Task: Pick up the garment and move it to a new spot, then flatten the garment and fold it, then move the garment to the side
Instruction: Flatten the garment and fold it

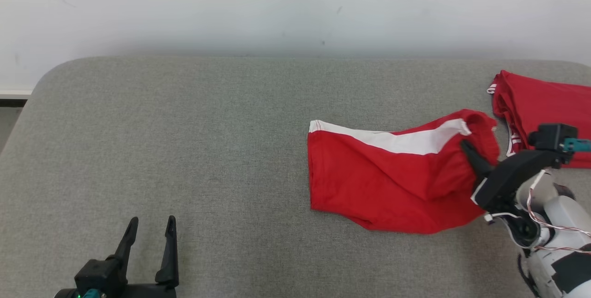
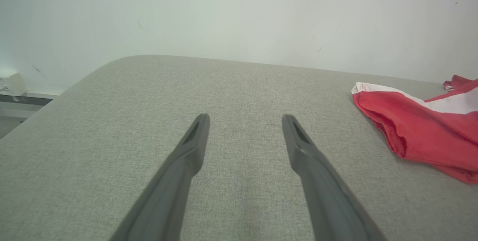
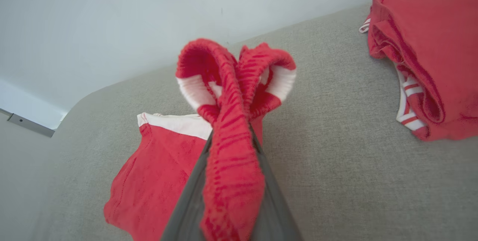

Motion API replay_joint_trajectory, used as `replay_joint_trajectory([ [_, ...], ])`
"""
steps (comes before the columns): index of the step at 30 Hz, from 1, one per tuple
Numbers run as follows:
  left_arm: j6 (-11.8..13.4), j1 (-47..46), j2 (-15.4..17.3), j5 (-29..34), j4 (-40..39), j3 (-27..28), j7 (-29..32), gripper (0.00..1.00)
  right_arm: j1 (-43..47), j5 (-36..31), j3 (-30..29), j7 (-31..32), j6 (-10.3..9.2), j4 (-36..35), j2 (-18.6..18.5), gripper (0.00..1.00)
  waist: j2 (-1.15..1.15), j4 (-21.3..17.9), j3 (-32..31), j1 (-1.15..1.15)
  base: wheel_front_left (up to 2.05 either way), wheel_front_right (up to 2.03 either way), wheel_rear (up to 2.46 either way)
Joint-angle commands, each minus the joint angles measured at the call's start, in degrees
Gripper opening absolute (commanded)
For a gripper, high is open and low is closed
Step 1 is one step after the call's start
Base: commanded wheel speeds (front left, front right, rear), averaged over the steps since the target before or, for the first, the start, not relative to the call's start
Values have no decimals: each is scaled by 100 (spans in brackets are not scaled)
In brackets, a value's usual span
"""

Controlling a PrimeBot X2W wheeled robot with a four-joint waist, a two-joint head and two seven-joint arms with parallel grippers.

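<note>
Starting with the head view, the red garment (image 1: 392, 178) is seen right of centre on the grey padded surface (image 1: 184, 141), one end lifted by the right gripper (image 1: 466, 146), presumably for folding over the rest. The left gripper (image 1: 153, 220) is held spread and empty, well apart. In the left wrist view, its fingers are seen parted over bare padding. In the right wrist view, the ribbed waistband (image 3: 231, 166) is pinched tightly between the fingers; a folded red pile (image 3: 422, 58) is seen nearby.

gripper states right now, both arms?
Left gripper: open, holding nothing.
Right gripper: shut on the red garment, pinching a bunched edge of it.
</note>
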Motion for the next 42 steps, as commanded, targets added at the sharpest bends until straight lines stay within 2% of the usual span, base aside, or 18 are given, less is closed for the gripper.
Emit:
replay_joint_trajectory([
  [1, -25, 12, -16, 15, 24, -4, -8, 100, 7, 151, 40, 109, -2, -124, 82, 0, 0, 16, -11, 0, 0, 0, 0],
  [7, -35, -28, -103, 16, 36, -22, -9, 100, -58, 666, 35, 491, -2, -378, 518, 0, 0, 114, -14, 0, 0, 0, 0],
  [14, -82, -56, -142, 38, 74, -19, -9, 100, -321, 507, 34, 421, -2, -41, 1031, 0, 0, 228, 29, 0, 0, 0, 0],
  [20, -93, -151, -205, 53, 113, -40, -9, 100, -648, 32, 42, 161, -2, 746, 1438, 0, 0, 386, 110, 0, 0, 0, 0],
  [25, -113, -244, -271, 47, 109, -21, -9, 100, -897, -119, -81, -124, -1, 1348, 1684, 0, 0, 474, 212, 0, 0, 0, 0],
  [26, -116, -251, -280, 49, 112, -13, -9, 100, -935, -154, -70, -165, -1, 1436, 1713, 5, 0, 478, 229, 0, 0, 0, 0],
  [27, -119, -253, -289, 52, 120, -3, -9, 100, -970, -174, -59, -219, -1, 1509, 1737, 22, 0, 478, 242, 0, 0, 0, 0],
  [28, -123, -256, -298, 57, 127, 2, -9, 100, -1011, -199, -52, -275, -1, 1581, 1756, 58, 0, 476, 255, 0, 0, 0, 0],
  [29, -127, -267, -304, 60, 133, 13, -9, 100, -1041, -204, -34, -325, -1, 1626, 1781, 100, 0, 471, 262, 0, 0, 0, 0],
  [33, -117, -276, -324, 93, 137, 54, -9, 100, -1070, -357, 244, -643, -1, 1545, 1800, 100, 0, 402, 239, 0, 0, 0, 0],
  [42, -104, -94, -233, 175, 66, 193, -9, 100, -568, -816, 1021, -1816, -2, 659, 1163, 100, 0, 58, -31, 0, 0, 0, 0],
])
